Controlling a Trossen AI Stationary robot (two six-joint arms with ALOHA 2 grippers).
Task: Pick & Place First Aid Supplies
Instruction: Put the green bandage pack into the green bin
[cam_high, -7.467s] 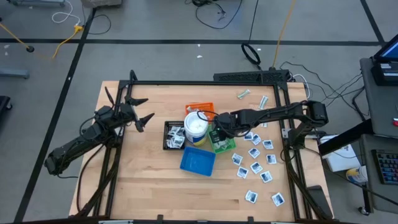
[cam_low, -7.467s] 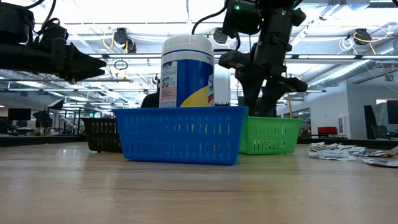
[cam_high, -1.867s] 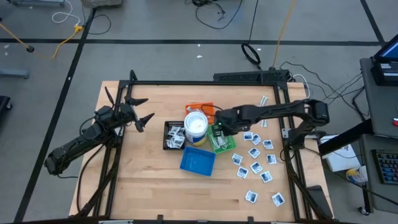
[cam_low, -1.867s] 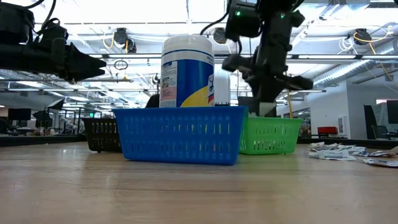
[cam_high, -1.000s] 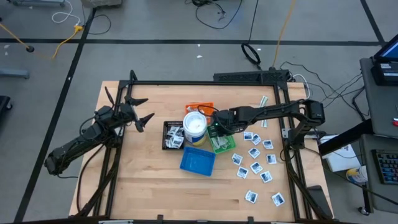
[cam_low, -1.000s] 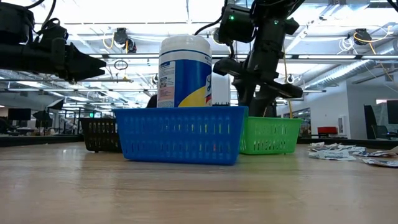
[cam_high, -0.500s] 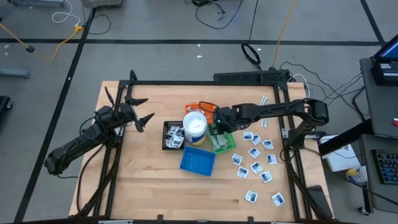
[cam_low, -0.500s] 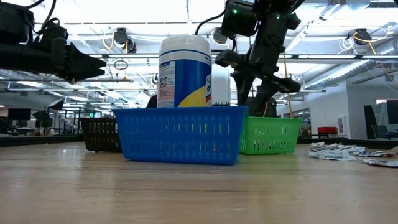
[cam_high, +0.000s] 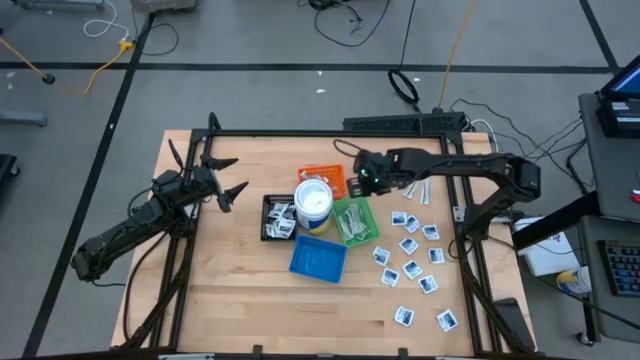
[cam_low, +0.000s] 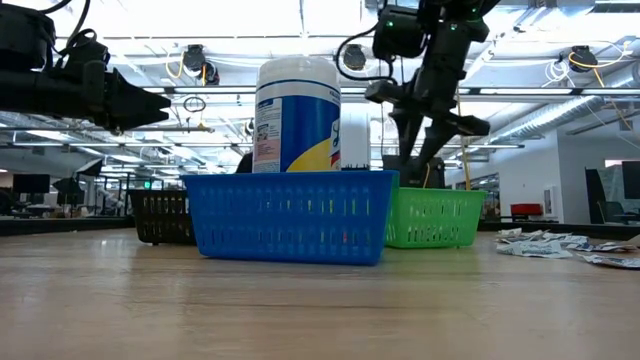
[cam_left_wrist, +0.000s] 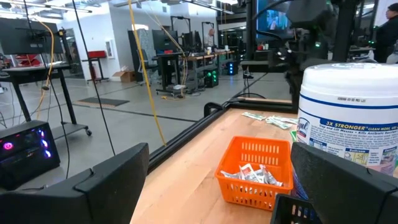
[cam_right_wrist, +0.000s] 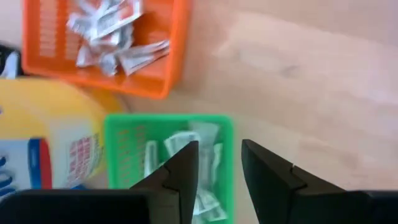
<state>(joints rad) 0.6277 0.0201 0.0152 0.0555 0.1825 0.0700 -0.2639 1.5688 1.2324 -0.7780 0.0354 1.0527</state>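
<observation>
White square packets (cam_high: 411, 247) lie loose on the table's right half, and a few pale wrapped strips (cam_high: 424, 163) lie near the far right. More strips lie in the green tray (cam_right_wrist: 168, 155), and packets fill the orange tray (cam_right_wrist: 106, 43). My right gripper (cam_right_wrist: 217, 163) hovers above the bare wood by the green tray's far edge, pointing steeply down. It is open by a narrow gap with nothing between its fingers; in the high view my right gripper (cam_high: 365, 177) stands just right of the orange tray (cam_high: 326, 177). My left gripper (cam_high: 226, 180) waits open above the table's left.
A white tub with a blue band (cam_high: 314, 204) stands among the trays, by the black tray (cam_high: 279, 216) that holds packets. The blue tray (cam_high: 318, 258) lies on the near side. Black frame rails (cam_high: 330, 133) run along the table's far and side edges.
My right gripper has risen and gone from over the green tray toward the table's far right, and now stands beside the orange tray. The trays, the tub and the loose packets have stayed where they were.
</observation>
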